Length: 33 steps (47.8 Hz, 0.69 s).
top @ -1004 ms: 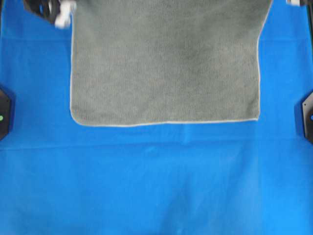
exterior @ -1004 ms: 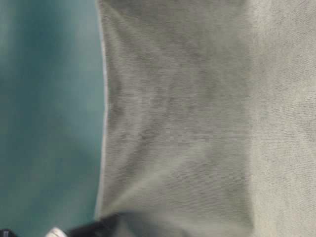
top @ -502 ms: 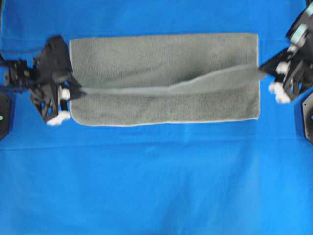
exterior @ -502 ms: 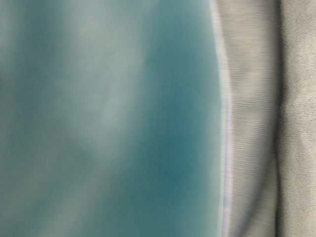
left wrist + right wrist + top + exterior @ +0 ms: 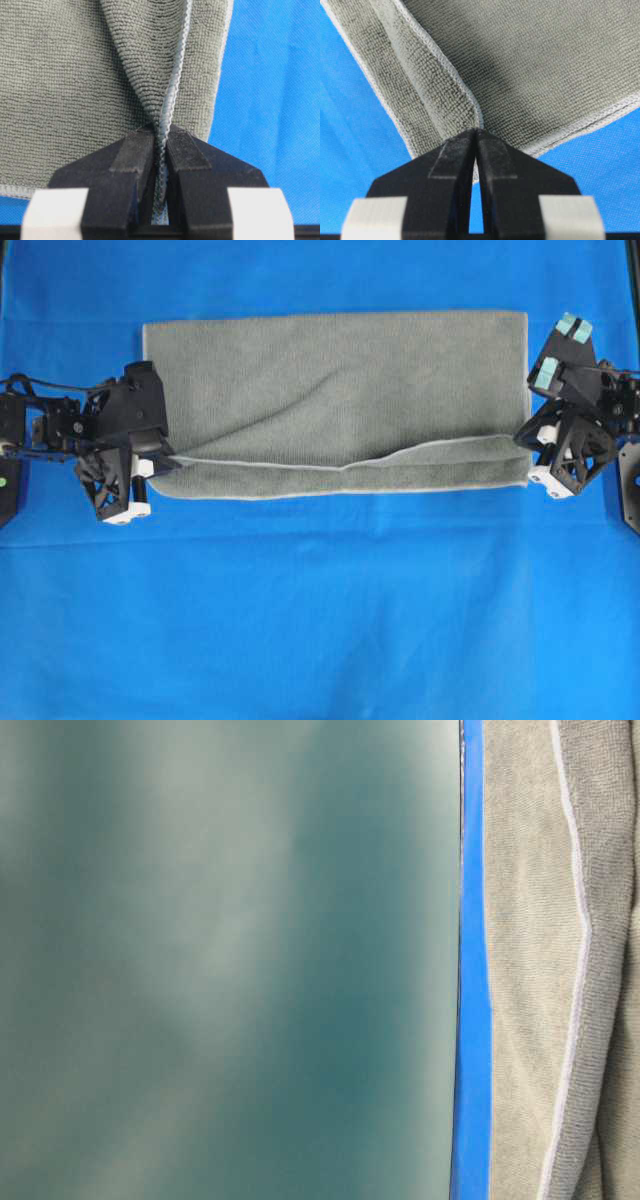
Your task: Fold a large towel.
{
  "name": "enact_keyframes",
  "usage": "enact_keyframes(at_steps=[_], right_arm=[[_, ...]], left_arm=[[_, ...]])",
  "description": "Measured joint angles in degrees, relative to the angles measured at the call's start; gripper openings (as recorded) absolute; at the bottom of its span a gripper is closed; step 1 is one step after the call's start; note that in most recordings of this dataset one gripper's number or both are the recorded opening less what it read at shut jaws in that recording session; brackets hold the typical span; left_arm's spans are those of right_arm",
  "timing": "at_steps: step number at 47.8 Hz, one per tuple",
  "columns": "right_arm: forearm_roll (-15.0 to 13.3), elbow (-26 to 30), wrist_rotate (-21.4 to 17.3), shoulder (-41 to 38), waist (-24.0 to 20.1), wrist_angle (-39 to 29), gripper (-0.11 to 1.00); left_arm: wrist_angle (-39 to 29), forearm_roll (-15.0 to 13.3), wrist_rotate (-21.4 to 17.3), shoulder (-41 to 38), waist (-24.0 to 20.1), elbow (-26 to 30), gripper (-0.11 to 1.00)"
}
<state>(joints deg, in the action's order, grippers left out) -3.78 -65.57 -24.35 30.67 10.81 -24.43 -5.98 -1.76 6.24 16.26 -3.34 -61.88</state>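
Note:
The grey-green towel [image 5: 340,390] lies on the blue sheet, doubled over, its pale-hemmed top edge sagging just short of the near edge. My left gripper [image 5: 165,457] is shut on the top layer's left corner; in the left wrist view [image 5: 161,137] the hem [image 5: 172,90] runs between the jaws. My right gripper [image 5: 524,443] is shut on the right corner, pinched at the jaw tips in the right wrist view [image 5: 476,134], with the towel [image 5: 545,60] spread beyond. The table-level view shows the towel [image 5: 530,970] at its right edge.
The blue sheet [image 5: 320,620] covers the whole table, with wide open sheet in front of the towel. Black fixtures sit at the left edge [image 5: 6,495] and right edge [image 5: 630,490]. A blurred teal surface [image 5: 220,960] fills most of the table-level view.
Both grippers have carried the towel's held edge from high at the back down and forward over the lower layer. It now lies close to the near edge.

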Motion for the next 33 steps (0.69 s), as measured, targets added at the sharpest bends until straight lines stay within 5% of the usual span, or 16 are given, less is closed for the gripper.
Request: enact_keyframes(at_steps=[5,10,17,20,26,33], right_arm=[[0.09,0.0,-0.09,0.7,0.0,0.0,0.03],[0.35,0.0,-0.18,1.93,0.0,0.0,0.05],[0.44,0.53,0.09,5.01,-1.14,-2.37,0.5],[0.35,1.32,0.44,6.77,-1.85,-4.22,0.63],[-2.29,3.78,0.44,10.99,-2.29,-7.73,0.65],[-10.2,5.54,-0.35,13.1,0.79,-7.47,0.66]], left_arm=[[0.0,0.0,0.0,0.09,0.26,0.0,0.03],[-0.18,0.0,0.0,0.18,1.32,0.53,0.27],[-0.88,0.0,-0.18,0.88,3.96,3.25,0.73],[-1.85,0.0,-0.7,1.76,4.57,4.31,0.84],[-5.01,0.09,-2.11,4.57,4.75,6.06,0.84],[-6.59,0.44,-6.86,8.35,-0.7,6.5,0.83]])
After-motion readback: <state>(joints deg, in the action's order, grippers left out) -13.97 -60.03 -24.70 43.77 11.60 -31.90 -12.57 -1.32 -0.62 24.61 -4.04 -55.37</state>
